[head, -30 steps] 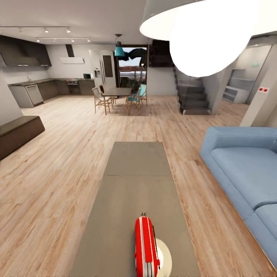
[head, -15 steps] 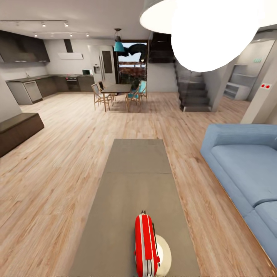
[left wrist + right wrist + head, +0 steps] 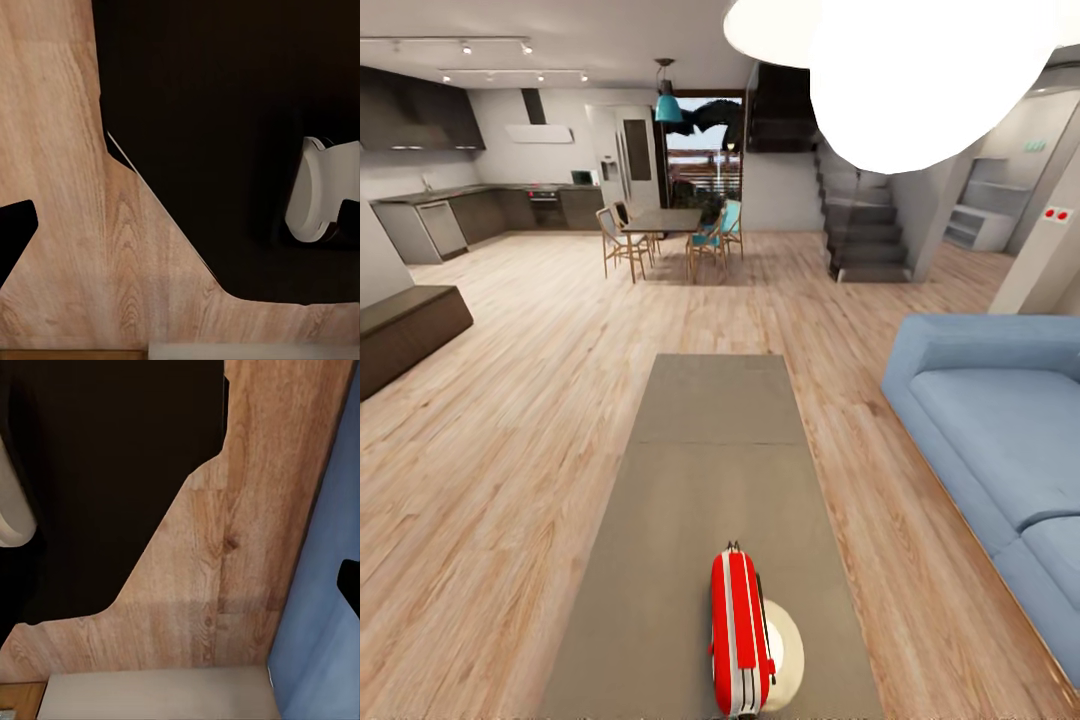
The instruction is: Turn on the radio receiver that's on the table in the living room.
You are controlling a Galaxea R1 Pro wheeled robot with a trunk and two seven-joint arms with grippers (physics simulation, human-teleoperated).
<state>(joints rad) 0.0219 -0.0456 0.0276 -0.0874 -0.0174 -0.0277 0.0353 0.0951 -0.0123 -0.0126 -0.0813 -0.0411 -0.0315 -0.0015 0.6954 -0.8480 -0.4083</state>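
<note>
The red radio receiver (image 3: 740,630) stands on the near end of the long grey-brown table (image 3: 710,460) in the head view. I see it edge-on from above, with white stripes along its top and a pale round shape at its right side. In the left wrist view my left gripper (image 3: 180,232) hangs open over wood floor and the dark robot base, one black fingertip (image 3: 15,232) at the picture's edge. My right gripper (image 3: 180,585) is open too, with one black fingertip (image 3: 350,585) over the blue sofa (image 3: 330,525).
The blue sofa (image 3: 1000,430) runs along the table's right side. A dark low bench (image 3: 405,335) stands at the left. The white dome lamp (image 3: 920,70) hangs overhead. Far back are a dining table with chairs (image 3: 665,222), a kitchen and stairs (image 3: 865,240). Wood floor lies on both sides of the table.
The whole head picture has shifted slightly upward as the camera moved. The radio and the table themselves have not moved.
</note>
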